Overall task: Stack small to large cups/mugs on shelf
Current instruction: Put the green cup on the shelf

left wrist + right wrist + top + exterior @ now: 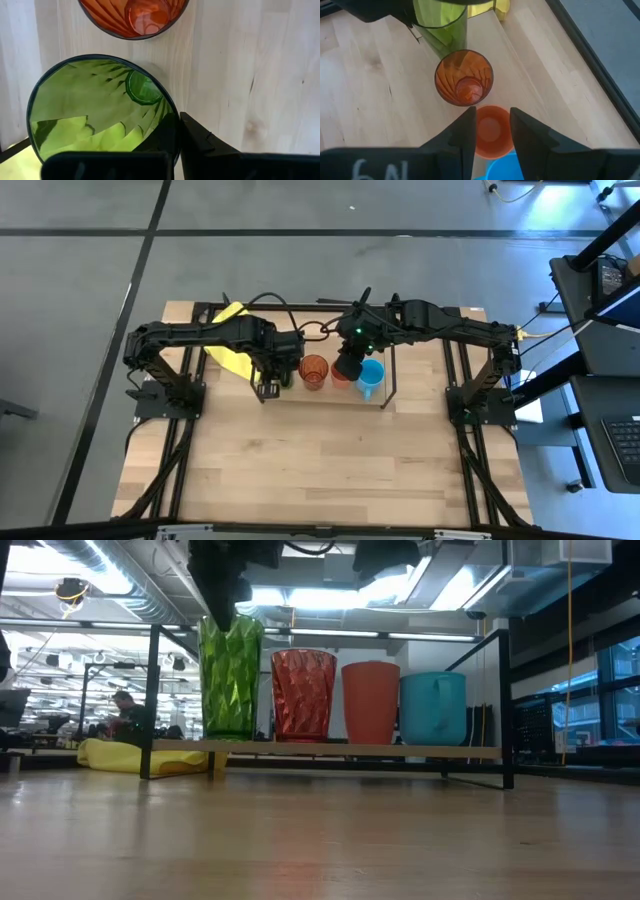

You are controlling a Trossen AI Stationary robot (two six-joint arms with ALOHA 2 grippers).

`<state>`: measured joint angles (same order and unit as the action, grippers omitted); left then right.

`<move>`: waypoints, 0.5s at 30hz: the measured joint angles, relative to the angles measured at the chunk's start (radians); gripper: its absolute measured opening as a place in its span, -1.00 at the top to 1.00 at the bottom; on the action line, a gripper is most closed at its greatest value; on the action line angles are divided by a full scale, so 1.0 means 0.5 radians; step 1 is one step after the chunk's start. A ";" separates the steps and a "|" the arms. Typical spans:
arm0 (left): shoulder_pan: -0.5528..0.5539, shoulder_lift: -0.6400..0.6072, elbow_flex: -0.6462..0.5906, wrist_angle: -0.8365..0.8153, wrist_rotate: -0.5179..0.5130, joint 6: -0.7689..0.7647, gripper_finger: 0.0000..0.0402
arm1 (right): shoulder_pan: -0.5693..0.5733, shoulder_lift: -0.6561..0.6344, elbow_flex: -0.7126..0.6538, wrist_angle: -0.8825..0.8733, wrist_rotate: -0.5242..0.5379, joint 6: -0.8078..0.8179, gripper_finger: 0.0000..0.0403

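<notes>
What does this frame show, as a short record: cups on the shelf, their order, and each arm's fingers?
cups on shelf: four, upright, in one row
order in low view, from the left: green tumbler, red tumbler, orange cup, blue mug
shelf: wooden board with black wire ends
left gripper: fingers astride the green tumbler's rim
right gripper: above the orange cup, fingers open
elsewhere: yellow cloth at the left end of the shelf
</notes>
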<state>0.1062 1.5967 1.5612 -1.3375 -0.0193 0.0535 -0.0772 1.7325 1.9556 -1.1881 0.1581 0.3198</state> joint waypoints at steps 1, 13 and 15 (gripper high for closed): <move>0.000 0.000 0.000 0.000 0.000 -0.001 0.99 | 0.000 0.000 0.000 0.000 0.000 -0.009 0.41; 0.000 0.000 -0.001 0.000 -0.043 -0.039 0.87 | 0.000 0.000 0.000 0.001 0.000 -0.027 0.41; 0.000 0.000 -0.001 0.000 -0.032 -0.047 0.84 | 0.000 0.000 0.000 0.001 0.000 -0.028 0.41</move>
<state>0.1062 1.5967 1.5608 -1.3376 -0.0354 0.0300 -0.0772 1.7325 1.9556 -1.1877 0.1581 0.3058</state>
